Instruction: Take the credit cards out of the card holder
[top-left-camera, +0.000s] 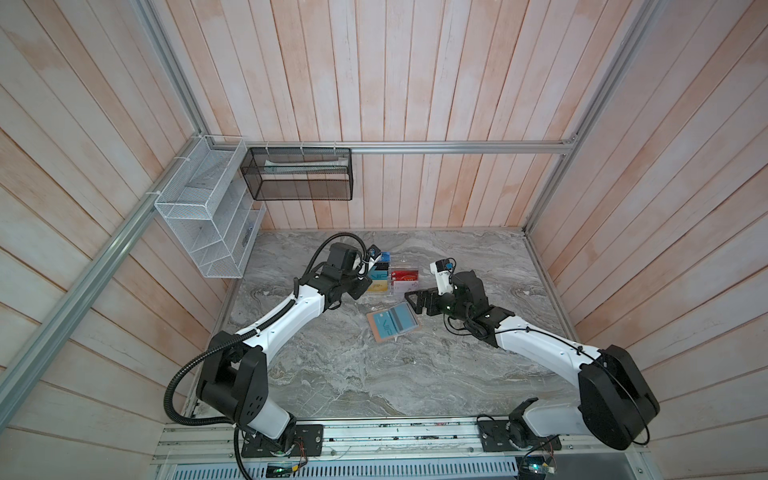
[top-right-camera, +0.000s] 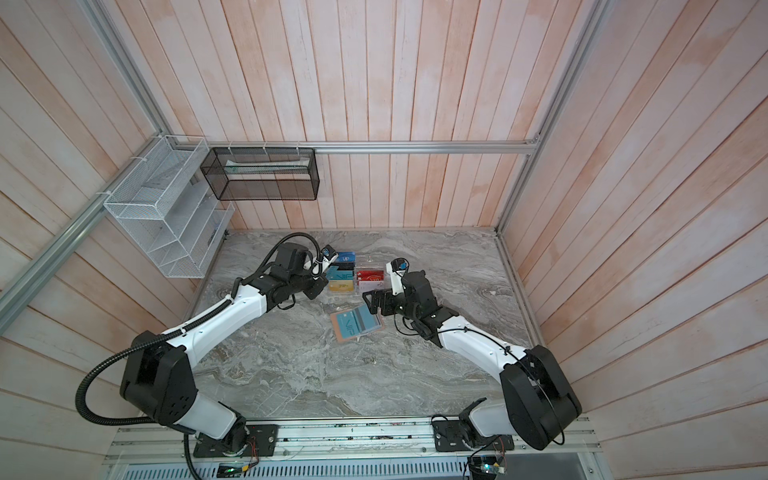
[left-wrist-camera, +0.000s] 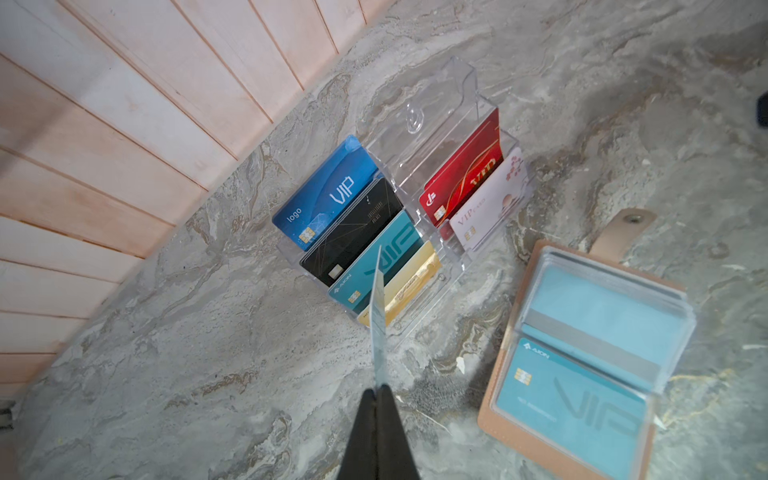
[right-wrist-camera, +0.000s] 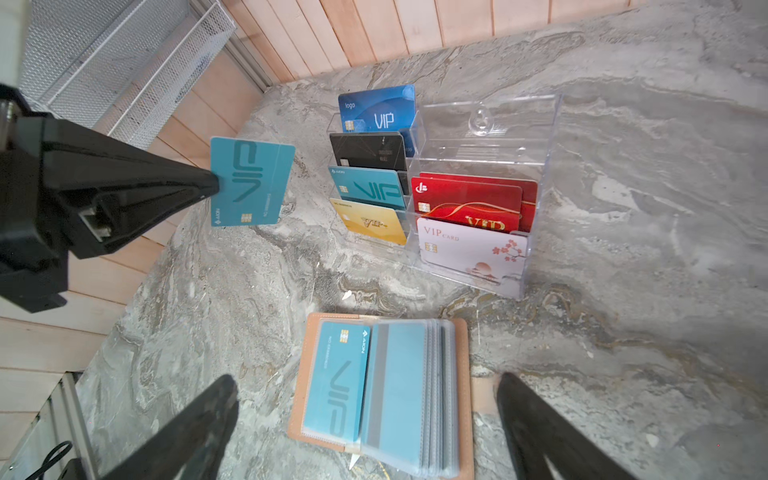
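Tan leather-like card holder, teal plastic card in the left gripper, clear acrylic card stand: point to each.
card holder (right-wrist-camera: 463, 353): right wrist view, bare cover edge.
held teal card (right-wrist-camera: 251, 183): right wrist view, face centre.
acrylic stand (right-wrist-camera: 519, 124): right wrist view, upper back wall.

Bare marble (right-wrist-camera: 623, 291) around the card holder (right-wrist-camera: 462, 365); acrylic stand (right-wrist-camera: 490, 145) near its far edge.

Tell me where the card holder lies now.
In both top views the card holder lies open near the middle of the marble table, just on the robot's side of the clear card stand.
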